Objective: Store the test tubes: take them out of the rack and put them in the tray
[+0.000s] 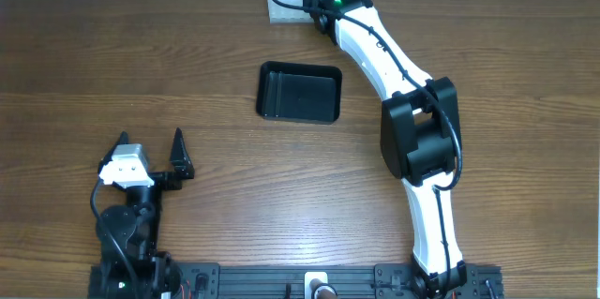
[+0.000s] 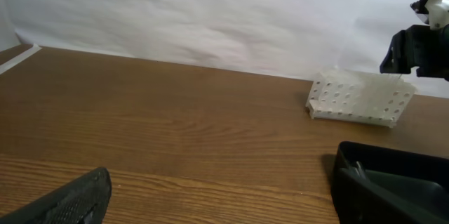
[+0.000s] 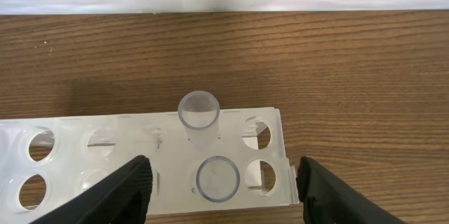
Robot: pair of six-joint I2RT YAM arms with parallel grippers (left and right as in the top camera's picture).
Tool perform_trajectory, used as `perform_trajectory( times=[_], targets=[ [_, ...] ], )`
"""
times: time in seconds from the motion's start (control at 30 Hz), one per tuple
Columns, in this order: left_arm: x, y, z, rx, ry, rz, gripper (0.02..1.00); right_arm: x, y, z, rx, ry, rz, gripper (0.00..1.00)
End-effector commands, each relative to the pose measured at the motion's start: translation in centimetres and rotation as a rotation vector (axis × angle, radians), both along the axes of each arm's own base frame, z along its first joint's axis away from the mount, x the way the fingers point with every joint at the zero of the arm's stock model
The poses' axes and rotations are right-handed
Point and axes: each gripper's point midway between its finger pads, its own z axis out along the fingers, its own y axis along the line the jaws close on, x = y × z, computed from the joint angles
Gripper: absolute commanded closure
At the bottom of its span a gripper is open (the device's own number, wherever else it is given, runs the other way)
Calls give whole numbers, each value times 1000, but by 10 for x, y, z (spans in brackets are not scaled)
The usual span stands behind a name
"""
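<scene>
Your right tool (image 3: pixel 224 173) is over the end of the rack (image 3: pixel 105 175). Its jaws are wide apart, with one finger on each side of the near tube, and they hold nothing. You cannot tell from these views how high the tool is above the rack.

The rack is white and stands at the far edge of the surface (image 1: pixel 112 46), well apart from the bases of the arms. In the right wrist view the near tube (image 3: pixel 217 179) stands upright in the rack's front row, directly between the fingers. The far tube (image 3: pixel 198 112) stands upright in the row just behind it, and its clear wall shows above the rack. Both are in the second column of holes from the rack's end.

The tray (image 1: pixel 300 93) is black and lies in the middle of the surface, between the rack and the bases. It is near the rack but does not touch it.

Your left tool (image 1: pixel 150 146) is close to its own base, well apart from the tray and the rack. Its jaws are also wide and hold nothing.
</scene>
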Motion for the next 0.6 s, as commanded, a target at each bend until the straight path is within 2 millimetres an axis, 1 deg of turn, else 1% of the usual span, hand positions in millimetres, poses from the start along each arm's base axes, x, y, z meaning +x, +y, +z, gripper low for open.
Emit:
perform_trajectory(
  times=[0.03, 0.13, 0.6],
  targets=[
    [0, -2, -1, 14, 0, -14, 20, 5, 1, 1, -4, -14, -14, 371],
    [0, -2, -1, 14, 0, -14, 20, 5, 1, -4, -7, -7, -14, 369],
    [0, -2, -1, 14, 1, -14, 23, 7, 2, -3, -6, -18, -12, 378]
  ],
)
